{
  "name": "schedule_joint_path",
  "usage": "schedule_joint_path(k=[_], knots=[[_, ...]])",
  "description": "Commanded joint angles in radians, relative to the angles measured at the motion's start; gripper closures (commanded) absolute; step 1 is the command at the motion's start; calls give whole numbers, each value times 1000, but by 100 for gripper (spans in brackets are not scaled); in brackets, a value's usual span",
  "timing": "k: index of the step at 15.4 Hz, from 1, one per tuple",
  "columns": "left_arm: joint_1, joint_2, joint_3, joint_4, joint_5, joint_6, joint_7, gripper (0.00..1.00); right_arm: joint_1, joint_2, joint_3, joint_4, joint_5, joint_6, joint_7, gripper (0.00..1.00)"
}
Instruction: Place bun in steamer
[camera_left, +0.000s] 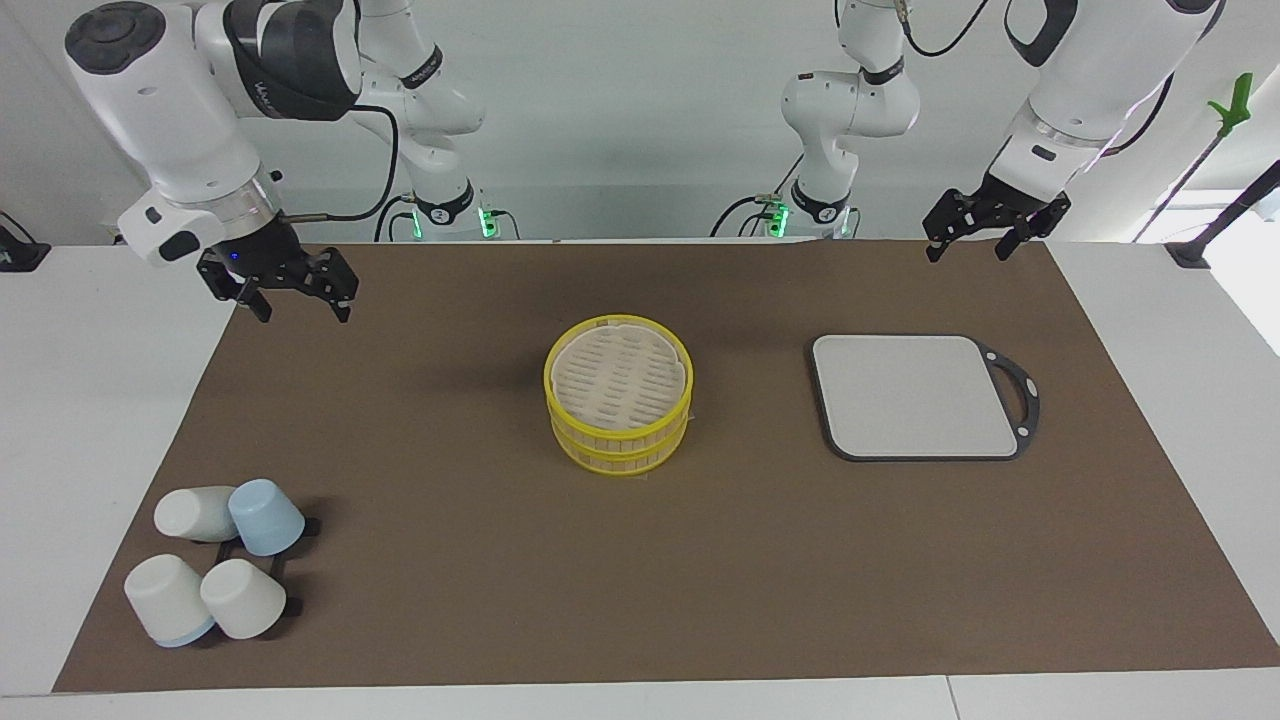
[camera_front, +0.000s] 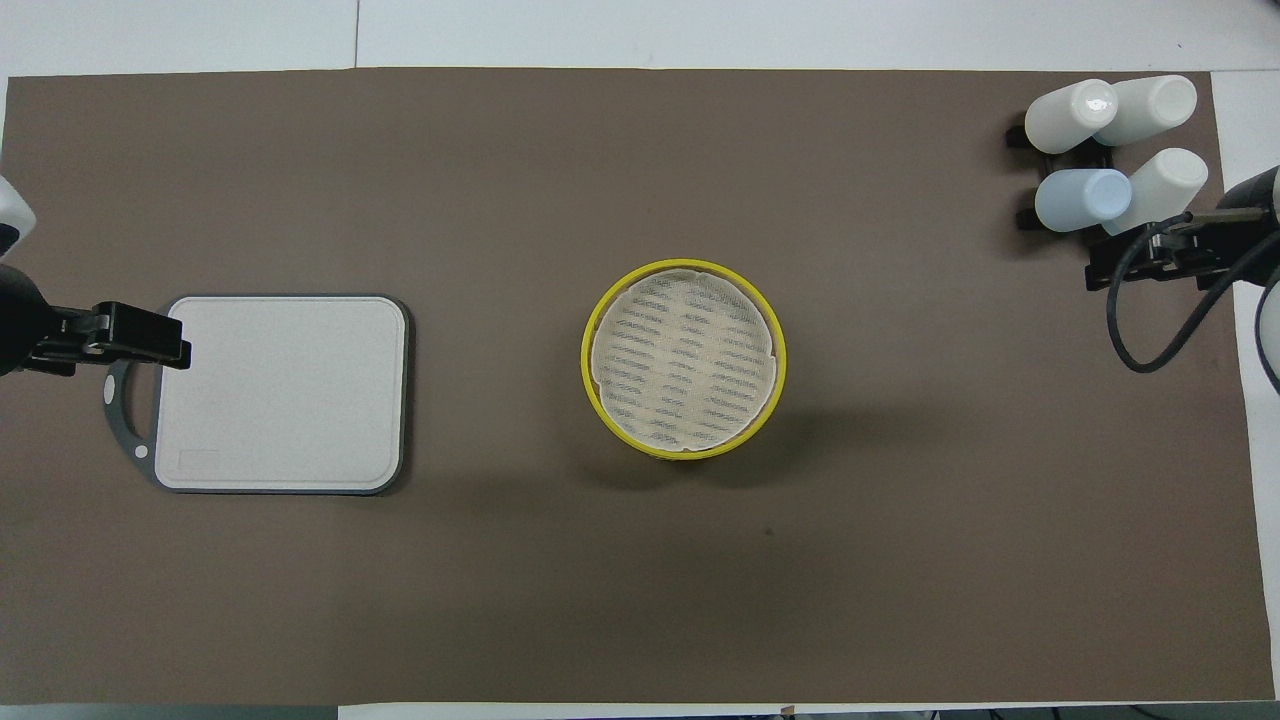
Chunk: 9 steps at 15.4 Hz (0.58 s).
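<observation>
The steamer (camera_left: 620, 440) stands in the middle of the brown mat as two stacked yellow-rimmed tiers. Its pale slatted top surface is bare; it also shows in the overhead view (camera_front: 588, 356). The bun is not in view in either frame. My left gripper (camera_left: 968, 250) hangs open and empty in the air, over the mat's edge at the left arm's end, by the grey board's handle (camera_front: 118, 420). My right gripper (camera_left: 302, 308) hangs open and empty over the mat's corner at the right arm's end.
A grey square board (camera_left: 915, 395) with a dark handle lies beside the steamer toward the left arm's end. Several white and blue cups (camera_left: 215, 565) lie on a black rack, farther from the robots, at the right arm's end.
</observation>
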<state>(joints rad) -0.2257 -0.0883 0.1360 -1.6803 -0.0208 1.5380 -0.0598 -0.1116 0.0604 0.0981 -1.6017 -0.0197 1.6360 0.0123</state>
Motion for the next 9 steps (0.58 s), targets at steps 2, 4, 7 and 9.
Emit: schedule_joint_path(k=[2,4,7,9], knots=[[-11,-8,5,4,15,7,-2,0,-16,-28,9,-31,20,-12,-14,0],[-11,-8,5,4,15,7,-2,0,-14,-30,9,-30,20,-30,-14,0],[-11,-8,2,4,15,7,-2,0,-7,-31,11,-29,18,-36,-9,0],[-11,-8,2,4,15,7,-2,0,-5,-31,11,-30,18,-35,-9,0]])
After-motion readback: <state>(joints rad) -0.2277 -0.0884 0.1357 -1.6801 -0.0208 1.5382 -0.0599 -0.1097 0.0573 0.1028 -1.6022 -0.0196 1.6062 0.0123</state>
